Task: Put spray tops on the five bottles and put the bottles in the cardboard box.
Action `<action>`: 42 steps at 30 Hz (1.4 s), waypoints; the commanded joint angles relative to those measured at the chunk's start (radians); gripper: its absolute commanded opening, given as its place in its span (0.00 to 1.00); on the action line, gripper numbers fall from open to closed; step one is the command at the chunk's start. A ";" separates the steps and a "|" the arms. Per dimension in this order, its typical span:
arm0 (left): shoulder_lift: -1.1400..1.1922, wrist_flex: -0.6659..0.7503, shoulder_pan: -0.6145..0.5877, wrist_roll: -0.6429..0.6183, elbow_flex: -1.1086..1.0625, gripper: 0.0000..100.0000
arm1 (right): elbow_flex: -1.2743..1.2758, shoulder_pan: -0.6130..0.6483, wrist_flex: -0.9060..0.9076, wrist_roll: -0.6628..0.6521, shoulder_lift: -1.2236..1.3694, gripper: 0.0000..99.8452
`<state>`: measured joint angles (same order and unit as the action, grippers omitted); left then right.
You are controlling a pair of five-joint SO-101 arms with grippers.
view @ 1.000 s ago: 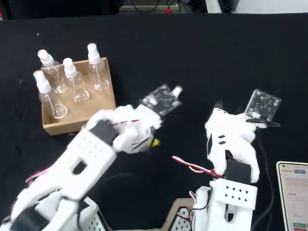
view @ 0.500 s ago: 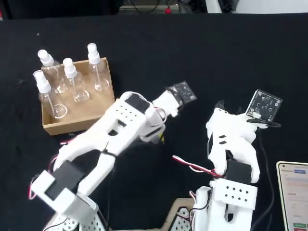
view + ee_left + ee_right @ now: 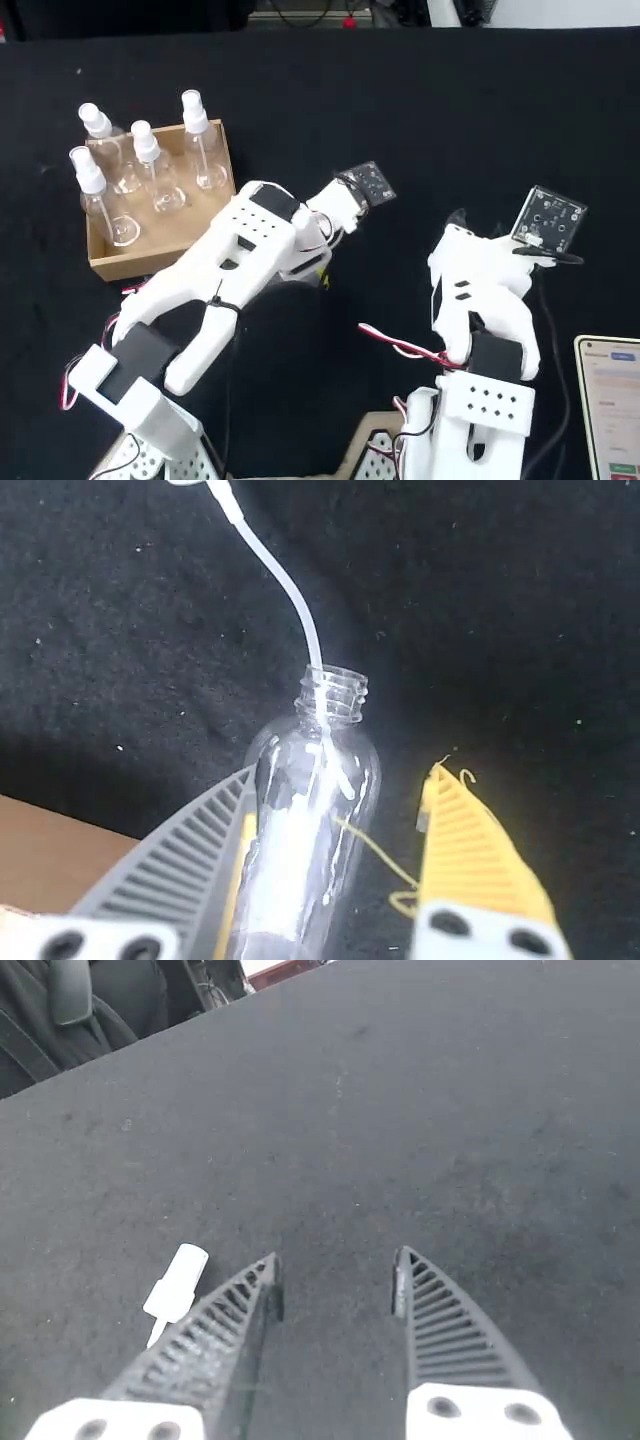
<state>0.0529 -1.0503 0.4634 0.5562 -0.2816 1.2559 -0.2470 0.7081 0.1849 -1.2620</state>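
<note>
Black cloth covers the table (image 3: 480, 110). Beside the cardboard box (image 3: 140, 255), the left gripper (image 3: 342, 773) sits open around an uncapped bottle (image 3: 315, 820), with only the spray top's thin tube in its neck. Farther from the box, the right gripper (image 3: 335, 1257) gapes empty.

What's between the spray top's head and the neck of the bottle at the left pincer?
Left wrist view: only the top's thin tube spans that gap, curving down into the open neck of the bottle.
</note>
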 commanded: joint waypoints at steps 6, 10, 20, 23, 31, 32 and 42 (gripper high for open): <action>-0.012 -0.008 -0.027 0.071 0.041 0.25 | -0.005 -0.014 -0.026 0.009 -0.012 0.17; -0.014 -0.006 -0.025 0.080 0.048 0.25 | -0.005 -0.014 -0.026 0.009 -0.012 0.17; -0.003 -0.155 -0.031 0.121 0.153 0.30 | -0.005 -0.012 -0.026 0.009 -0.013 0.17; 0.000 -0.152 -0.031 0.130 0.153 0.30 | -0.005 -0.012 -0.026 0.009 -0.013 0.17; 0.086 -0.152 -0.056 0.192 0.124 0.30 | -0.005 -0.014 -0.026 0.009 -0.013 0.17; 0.094 -0.150 -0.058 0.192 0.128 0.30 | -0.005 -0.014 -0.026 0.008 -0.013 0.17; 0.104 -0.066 -0.068 0.193 0.068 0.30 | -0.005 -0.014 -0.026 0.006 -0.015 0.17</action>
<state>0.1649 -1.1699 0.4112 0.7403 -0.1910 1.2559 -0.2470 0.7081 0.1849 -1.2620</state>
